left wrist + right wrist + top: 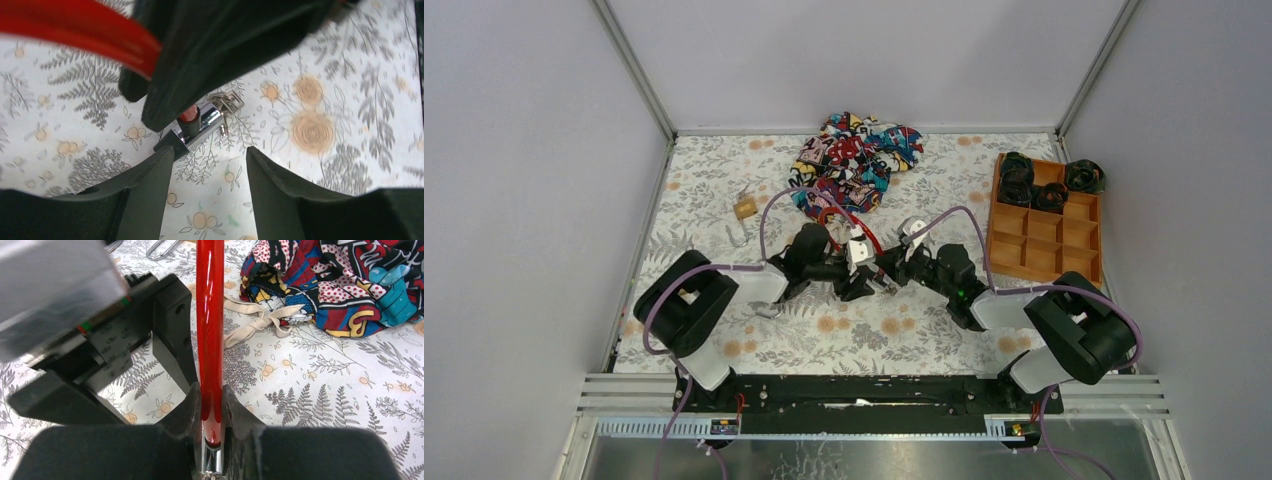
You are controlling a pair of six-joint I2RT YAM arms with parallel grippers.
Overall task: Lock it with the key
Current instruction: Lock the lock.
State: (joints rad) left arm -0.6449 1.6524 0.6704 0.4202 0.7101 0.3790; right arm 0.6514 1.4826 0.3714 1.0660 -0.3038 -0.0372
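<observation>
Clamping the red cable (210,340) by its chrome barrel (202,125) is the right gripper (211,410); the left gripper (210,156) stands open nearby.

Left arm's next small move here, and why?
Probably ease the left gripper forward and close on the lock: its jaws stand open short of the chrome lock body, while the right gripper clamps the red cable.

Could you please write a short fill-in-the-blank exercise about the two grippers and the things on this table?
1. The right gripper is shut on the ___ cable.
2. The left gripper has its jaws ___, with nothing between them.
3. The wooden tray stands at the ___ side of the table.
Missing words: red; open; right.
</observation>
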